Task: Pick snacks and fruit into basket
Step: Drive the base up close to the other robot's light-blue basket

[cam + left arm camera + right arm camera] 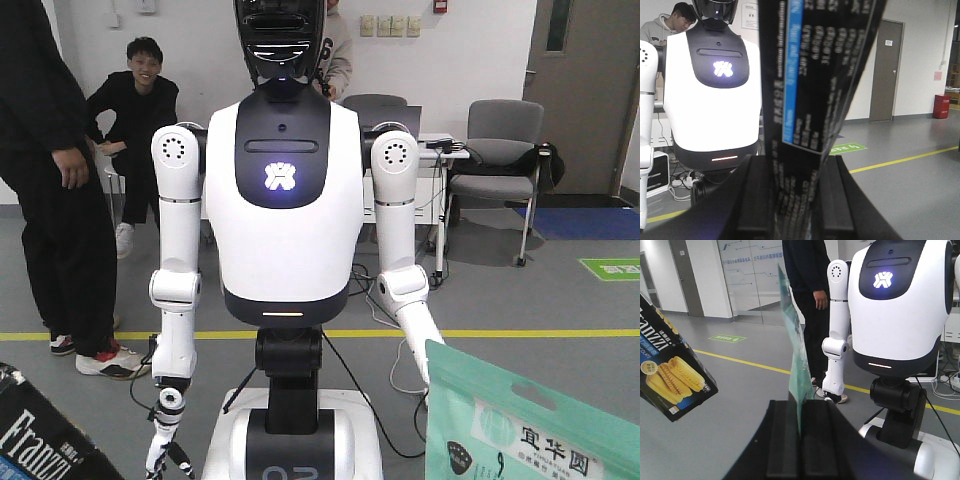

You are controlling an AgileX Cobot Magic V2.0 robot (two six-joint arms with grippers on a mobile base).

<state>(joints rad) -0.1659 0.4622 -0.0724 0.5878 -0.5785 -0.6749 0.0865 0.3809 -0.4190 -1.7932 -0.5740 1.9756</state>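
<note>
1. My left claw (pixel 794 200) is clamped on the black Franzz packet (pixel 815 75), and my right claw (pixel 800 440) on the mint-green pouch (pixel 795 365), both aloft.
2. I judge the pouch, pinched only by its thin edge, could slip or flop on a quick swing.
3. Only the wrist views show the grips, and only the front view shows the pouch's label. No view shows the basket or fruit.

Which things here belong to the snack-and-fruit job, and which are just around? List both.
Job: black Franzz packet in the left gripper; mint-green pouch in the right gripper.
Just around: white humanoid robot, grey chair, seated man.
</note>
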